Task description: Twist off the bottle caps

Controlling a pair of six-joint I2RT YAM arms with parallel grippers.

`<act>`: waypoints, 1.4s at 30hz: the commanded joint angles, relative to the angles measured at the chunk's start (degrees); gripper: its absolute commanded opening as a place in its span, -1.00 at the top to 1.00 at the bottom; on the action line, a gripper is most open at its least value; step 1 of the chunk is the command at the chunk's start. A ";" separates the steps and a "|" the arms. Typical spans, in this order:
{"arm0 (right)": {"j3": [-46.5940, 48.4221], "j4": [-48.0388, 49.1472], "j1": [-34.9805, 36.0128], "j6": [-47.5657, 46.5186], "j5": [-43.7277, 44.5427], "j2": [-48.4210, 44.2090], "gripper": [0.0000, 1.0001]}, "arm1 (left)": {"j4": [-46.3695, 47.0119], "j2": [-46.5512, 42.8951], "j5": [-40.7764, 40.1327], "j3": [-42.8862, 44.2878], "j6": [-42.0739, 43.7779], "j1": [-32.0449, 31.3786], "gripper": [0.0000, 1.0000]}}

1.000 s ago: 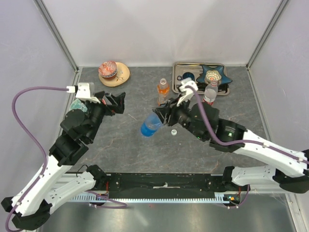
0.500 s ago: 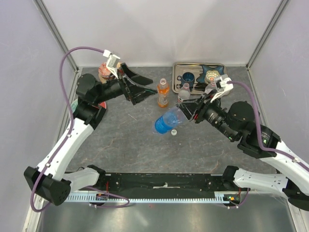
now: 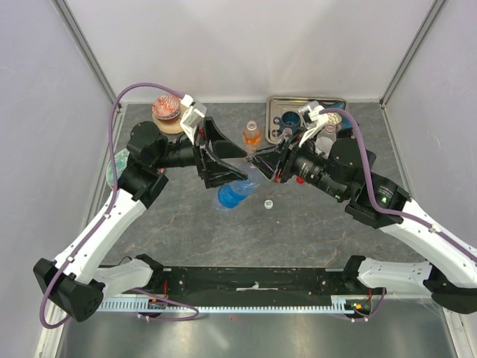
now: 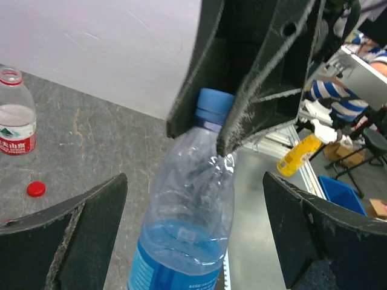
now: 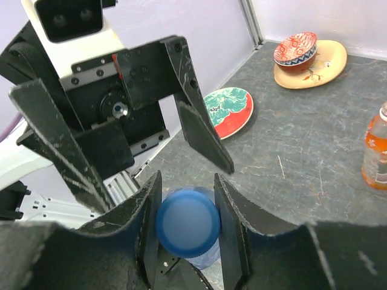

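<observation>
My right gripper (image 3: 259, 165) is shut on the blue cap (image 5: 187, 222) of the blue-tinted bottle (image 3: 233, 193) and holds it tilted over the table's middle. My left gripper (image 3: 240, 167) is open; its fingers (image 4: 60, 241) stand on either side of the bottle's body (image 4: 181, 223) without touching it. The blue cap (image 4: 214, 104) shows pinched between the right fingers. The orange-liquid bottle (image 3: 252, 136) stands just behind. A clear red-label bottle (image 4: 15, 115) stands uncapped, with a red cap (image 4: 36, 189) lying near it. A white cap (image 3: 268, 203) lies on the table.
A metal tray (image 3: 277, 102) at the back right holds a blue cup (image 3: 289, 119) and dishes. A patterned bowl on a yellow plate (image 3: 168, 112) sits at the back left. A red-green plate (image 5: 227, 112) lies by the left wall.
My left arm swung from beside the orange bottle down to the blue bottle, and its open jaws now straddle it. My right gripper carried the bottle a little to the left.
</observation>
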 commanded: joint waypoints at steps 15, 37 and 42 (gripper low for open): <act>5.20 7.38 -0.62 1.46 -6.97 3.91 1.00 | -6.57 -2.64 0.05 -2.68 11.77 -3.99 -0.77; 7.39 5.97 -0.53 -0.39 14.64 0.83 -0.57 | -8.69 -6.76 -27.61 -4.25 22.04 -9.87 -0.13; 8.89 5.18 -0.62 2.16 19.39 2.94 -0.49 | -8.69 -7.65 -50.77 -4.78 28.19 -18.92 -0.12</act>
